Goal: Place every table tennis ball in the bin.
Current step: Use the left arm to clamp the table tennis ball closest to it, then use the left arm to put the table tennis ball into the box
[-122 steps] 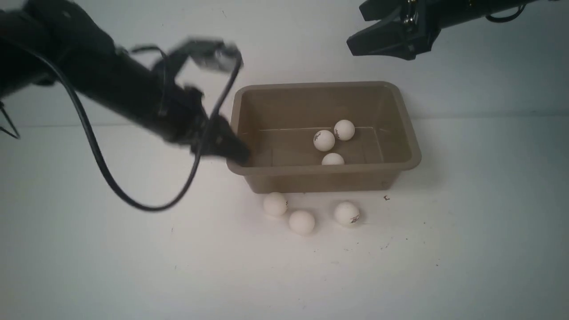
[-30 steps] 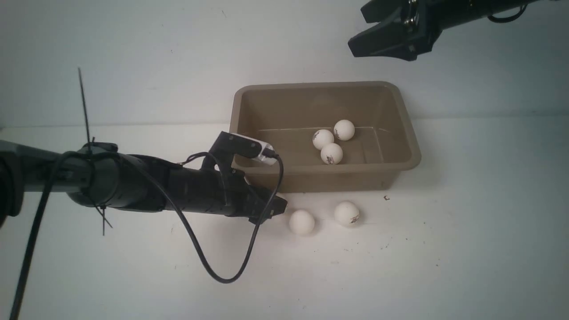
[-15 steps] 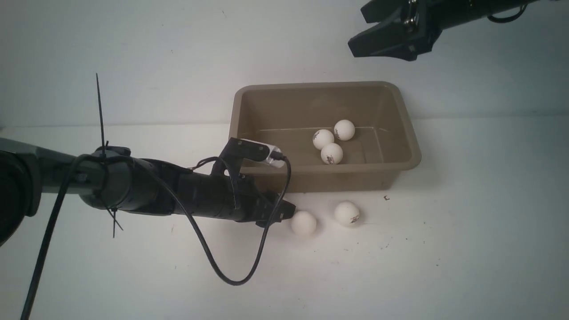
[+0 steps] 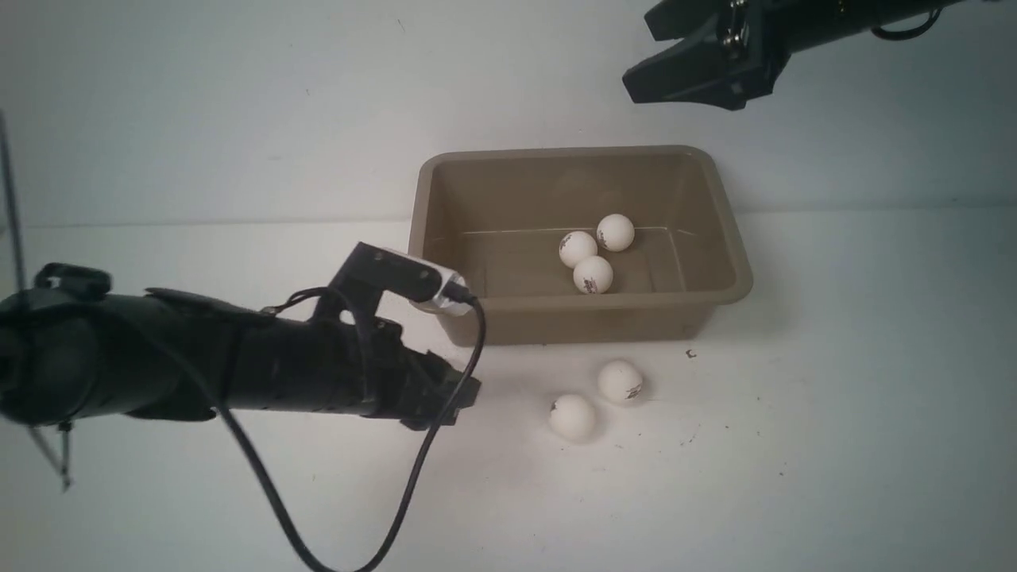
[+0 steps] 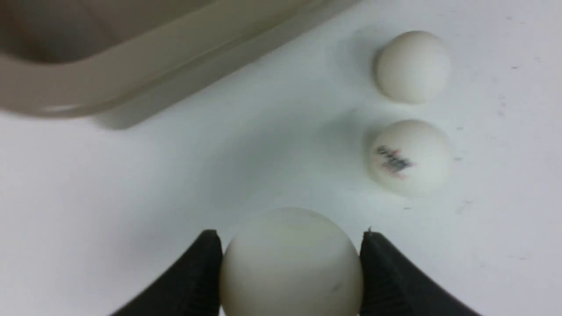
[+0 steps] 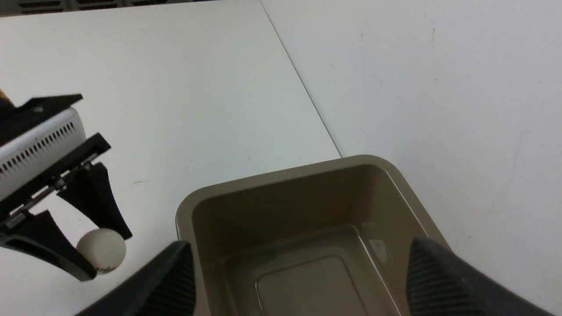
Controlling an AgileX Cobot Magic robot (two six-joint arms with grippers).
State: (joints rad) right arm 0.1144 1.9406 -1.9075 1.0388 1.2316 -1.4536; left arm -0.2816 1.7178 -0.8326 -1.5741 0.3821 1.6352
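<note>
My left gripper (image 4: 457, 393) is shut on a white table tennis ball (image 5: 290, 263), which sits between the black fingertips (image 5: 206, 245). The front view hides that ball behind the gripper, but it shows in the right wrist view (image 6: 102, 250). Two more balls (image 4: 572, 417) lie on the table in front of the bin (image 4: 620, 381); they also show in the left wrist view (image 5: 410, 156) (image 5: 412, 66). The taupe bin (image 4: 735, 278) holds three balls (image 4: 592, 274). My right gripper (image 4: 639, 52) is open and empty, high above the bin's far right corner.
The white table (image 4: 834, 445) carries a few small dark specks right of the loose balls. A black cable (image 4: 413, 477) loops down from my left wrist toward the table's front. A seam in the table (image 6: 303, 83) runs behind the bin.
My left gripper closed on the leftmost loose ball and drew back to the left with it. The middle loose ball rolled to the right and toward me. The right arm has not moved.
</note>
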